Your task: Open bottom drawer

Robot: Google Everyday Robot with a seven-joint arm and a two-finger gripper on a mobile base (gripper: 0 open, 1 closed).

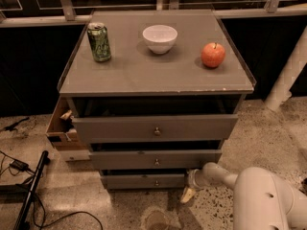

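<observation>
The bottom drawer is the narrowest grey front, lowest of three, with a small round metal knob. It stands out a little from the cabinet, less than the two fronts above it. My gripper is at the drawer's right end, low near the floor, on the end of my white arm that comes in from the lower right. It is beside the drawer front's right edge, well right of the knob.
On the cabinet top stand a green can, a white bowl and a red apple. A cardboard box sits left of the cabinet. Cables lie on the floor at left. A white post rises at right.
</observation>
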